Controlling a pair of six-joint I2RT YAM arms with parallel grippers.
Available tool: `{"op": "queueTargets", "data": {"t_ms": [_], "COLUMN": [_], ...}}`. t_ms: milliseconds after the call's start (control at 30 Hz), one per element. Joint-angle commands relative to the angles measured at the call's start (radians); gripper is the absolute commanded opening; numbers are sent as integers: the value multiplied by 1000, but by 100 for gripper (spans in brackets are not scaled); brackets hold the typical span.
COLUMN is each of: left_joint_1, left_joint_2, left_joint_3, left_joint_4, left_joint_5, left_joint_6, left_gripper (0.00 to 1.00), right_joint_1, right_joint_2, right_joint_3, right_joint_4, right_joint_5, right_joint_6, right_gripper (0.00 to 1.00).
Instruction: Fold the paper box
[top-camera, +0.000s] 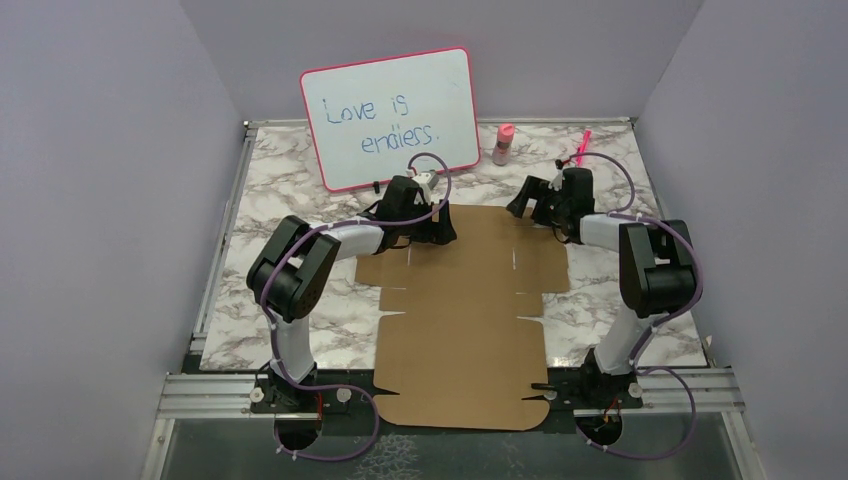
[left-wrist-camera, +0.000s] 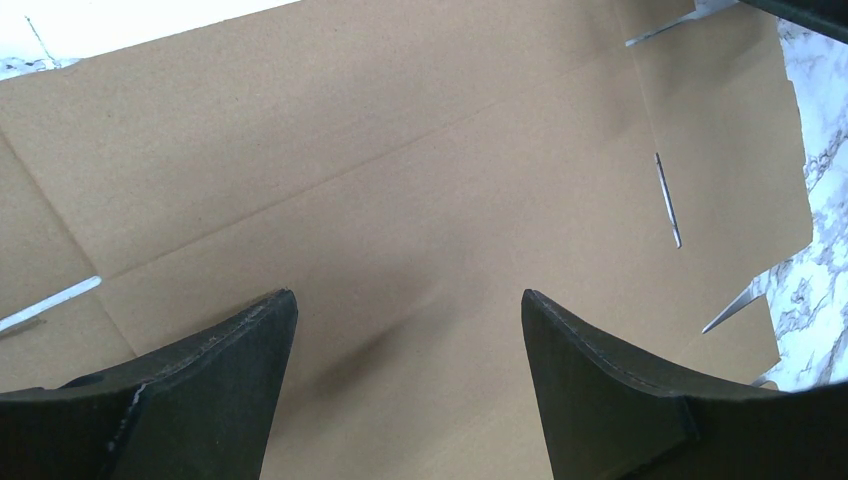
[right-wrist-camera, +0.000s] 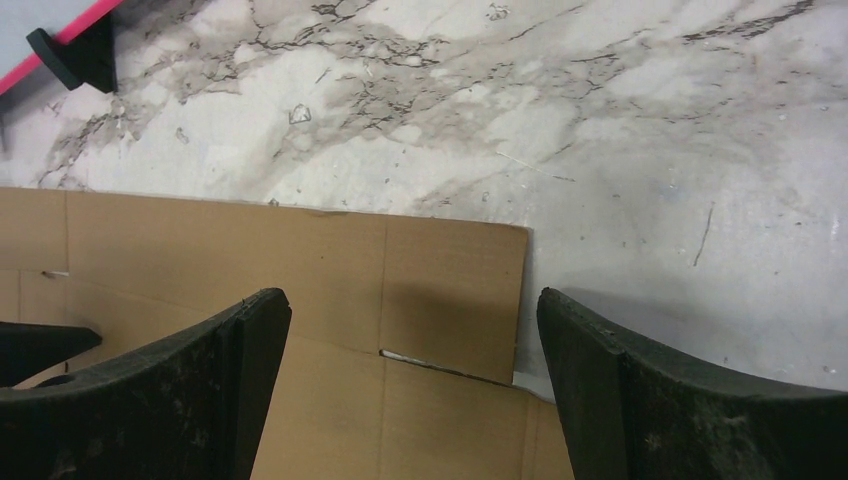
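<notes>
1. the box (top-camera: 460, 310) is lying flat and unfolded in the middle of the desk (top-camera: 290, 190). it is a brown die-cut sheet, and its near edge is hanging over the desk's front between the two arm bases.
2. the sheet's far part is spreading wider than its middle, with side flaps sticking out left and right and short slots showing in the far panel.
3. the left hand (top-camera: 428, 218) is hovering over the far left part of the sheet. in the left wrist view its fingers (left-wrist-camera: 230, 380) are standing wide apart, released, with only bare cardboard showing between them.
4. the right hand (top-camera: 535, 205) is sitting at the sheet's far right corner. in the right wrist view its fingers (right-wrist-camera: 200, 380) are also spread apart, released and gripping nothing. that corner and one slot are lying in the gap between them.
5. i cannot tell whether either hand is touching the cardboard.
6. a pink-framed whiteboard (top-camera: 390, 115) is standing at the desk's far edge, behind the left hand, reading "love is endless."
7. a pink bottle (top-camera: 503, 143) is standing just right of the whiteboard. a thin pink stick (top-camera: 582, 147) is leaning further right, behind the right hand.
8. lilac walls (top-camera: 100, 200) are enclosing the desk on three sides.
</notes>
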Motion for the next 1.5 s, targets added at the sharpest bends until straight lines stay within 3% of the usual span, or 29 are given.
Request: {"op": "queueTargets", "data": {"t_ms": [0,800,1467], "left_joint_1": [-6,-8,-8], "left_joint_2": [15,26,38], "left_joint_3": [-12,-21,-12], "left_joint_4": [15,7,5], "left_joint_5": [19,22,22], "left_joint_6": [9,10,9], "left_gripper": [84,84,84], "right_joint_1": [-2,1,93], "right_joint_2": [31,-41,-14], "right_joint_3": [20,47,93], "right_joint_4": [-32,24,30], "right_joint_5": [-90,-401,-413], "right_joint_6": [-4,11,21], "right_gripper": [100,100,100]}}
